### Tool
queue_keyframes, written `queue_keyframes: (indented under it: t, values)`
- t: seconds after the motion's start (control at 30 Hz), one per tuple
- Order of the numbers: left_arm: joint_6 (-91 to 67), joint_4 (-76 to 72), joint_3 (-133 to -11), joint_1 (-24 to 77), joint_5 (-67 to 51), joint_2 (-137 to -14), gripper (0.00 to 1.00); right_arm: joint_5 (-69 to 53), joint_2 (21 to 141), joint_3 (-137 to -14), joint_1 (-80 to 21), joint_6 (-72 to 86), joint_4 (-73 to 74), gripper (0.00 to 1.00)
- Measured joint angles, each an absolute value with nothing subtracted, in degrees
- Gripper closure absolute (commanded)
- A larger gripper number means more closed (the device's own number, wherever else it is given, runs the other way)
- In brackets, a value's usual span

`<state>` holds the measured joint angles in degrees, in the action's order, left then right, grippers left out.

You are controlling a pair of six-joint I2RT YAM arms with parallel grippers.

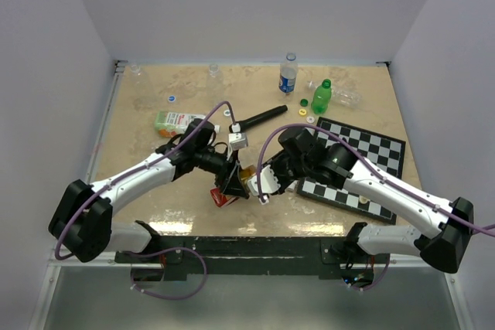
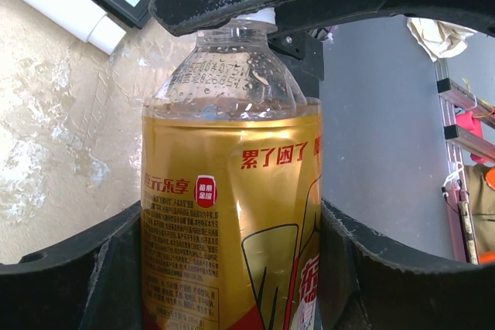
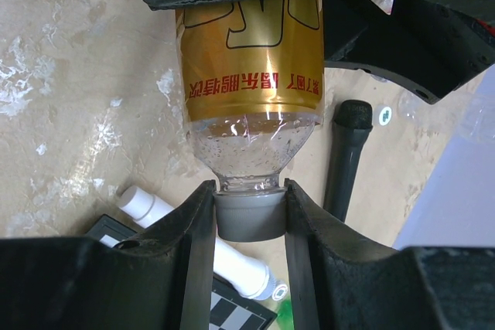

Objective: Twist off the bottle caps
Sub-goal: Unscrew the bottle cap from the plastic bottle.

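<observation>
Clamps the gold-labelled bottle (image 2: 232, 214) in the left gripper (image 1: 230, 183), above the middle of the surface's (image 1: 155, 206) near edge. Pinches its cap (image 3: 249, 226) in the right gripper (image 3: 249, 210); not yet off. Leaves capped bottles (image 1: 288, 76) along the far edge, loose caps (image 1: 171, 99) nearby.

Gold-labelled clear bottle (image 2: 232, 214), tilted sideways; pale cap (image 3: 249, 218) on its neck

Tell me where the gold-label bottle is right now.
In the top view, the gold-label bottle is held near the table's front centre, left of the chessboard. The jaws of the left gripper clamp its body, and those of the right gripper its cap.
</observation>
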<state>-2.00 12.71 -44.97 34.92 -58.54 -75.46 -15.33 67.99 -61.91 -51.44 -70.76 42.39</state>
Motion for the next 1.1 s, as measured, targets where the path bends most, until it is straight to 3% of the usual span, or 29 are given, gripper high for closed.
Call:
queue_keyframes:
  t: [0.13,0.2,0.3,0.43,0.73,1.1]
  values:
    - [-1.3,13.0,-45.9,35.0,-58.8,-76.7,1.0,-14.7,67.4,-61.4,-51.4,-70.0,42.3,0.9]
    - [-1.0,13.0,-45.9,35.1,-58.7,-76.9,1.0,-14.5,67.4,-61.3,-51.4,-69.6,42.2,0.82]
    - [-0.8,13.4,-46.2,35.1,-58.0,-76.8,1.0,-14.3,67.5,-61.1,-51.4,-69.0,41.6,0.65]
    - [-0.8,14.8,-46.2,35.1,-55.6,-76.1,1.0,-13.9,68.3,-60.6,-51.2,-66.9,39.8,0.34]
    - [0.4,15.6,-46.2,35.2,-47.2,-75.9,1.0,-13.3,69.6,-60.6,-48.8,-62.5,34.1,0.04]
    - [2.8,15.0,-44.0,35.3,-36.6,-68.2,1.0,-16.2,63.3,-59.4,-39.2,-62.4,34.9,0.02]
